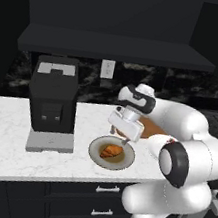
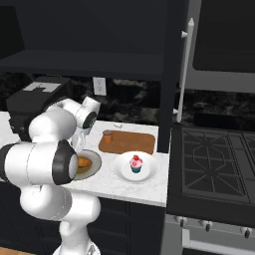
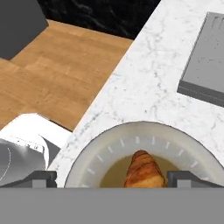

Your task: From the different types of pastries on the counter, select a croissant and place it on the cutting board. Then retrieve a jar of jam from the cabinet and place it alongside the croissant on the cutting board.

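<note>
Right base view: one croissant (image 2: 84,162), one cupcake (image 2: 136,164)

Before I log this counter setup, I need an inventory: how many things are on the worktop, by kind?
Pastries: 2, croissant and cupcake
Plates: 2, grey-beige plate and white plate
Cutting boards: 1, cutting board
Jars: 1, orange jar
Coffee machines: 1, coffee machine
Total: 7

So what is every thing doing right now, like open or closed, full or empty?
gripper: open, jaws above the croissant.
croissant: lying on its plate, not gripped.
cutting board: jar of jam standing upright on it.
cupcake: upright on a white plate.
</note>
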Tool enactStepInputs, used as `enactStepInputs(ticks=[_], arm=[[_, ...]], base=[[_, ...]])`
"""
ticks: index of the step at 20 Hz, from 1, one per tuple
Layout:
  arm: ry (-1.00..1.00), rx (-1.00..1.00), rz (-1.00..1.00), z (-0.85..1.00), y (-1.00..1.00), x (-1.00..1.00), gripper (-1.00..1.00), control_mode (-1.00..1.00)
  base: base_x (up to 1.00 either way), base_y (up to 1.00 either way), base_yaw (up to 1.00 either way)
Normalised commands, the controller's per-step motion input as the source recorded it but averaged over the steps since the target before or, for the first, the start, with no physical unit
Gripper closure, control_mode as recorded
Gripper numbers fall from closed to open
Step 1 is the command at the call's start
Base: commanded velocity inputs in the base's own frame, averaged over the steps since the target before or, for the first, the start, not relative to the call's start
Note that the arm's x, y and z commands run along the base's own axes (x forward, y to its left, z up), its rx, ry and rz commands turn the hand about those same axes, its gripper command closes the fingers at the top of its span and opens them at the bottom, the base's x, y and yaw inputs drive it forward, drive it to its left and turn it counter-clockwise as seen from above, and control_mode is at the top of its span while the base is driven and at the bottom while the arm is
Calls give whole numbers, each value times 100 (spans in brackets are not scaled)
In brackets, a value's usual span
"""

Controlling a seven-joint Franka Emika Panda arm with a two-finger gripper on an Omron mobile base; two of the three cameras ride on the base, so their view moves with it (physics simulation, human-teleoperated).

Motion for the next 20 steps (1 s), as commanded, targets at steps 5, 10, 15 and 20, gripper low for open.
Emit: enactStepInputs(ticks=[5, 10, 15, 20], arm=[[-25, -10, 19, -19, 3, -7, -100, -100], [-8, 0, 21, -18, 2, 36, -100, -100], [0, 0, 19, -5, 12, 57, -100, -100], [0, -13, 15, 5, 0, -1, -100, -100]], base=[[0, 0, 0], [0, 0, 0], [0, 0, 0], [0, 0, 0]])
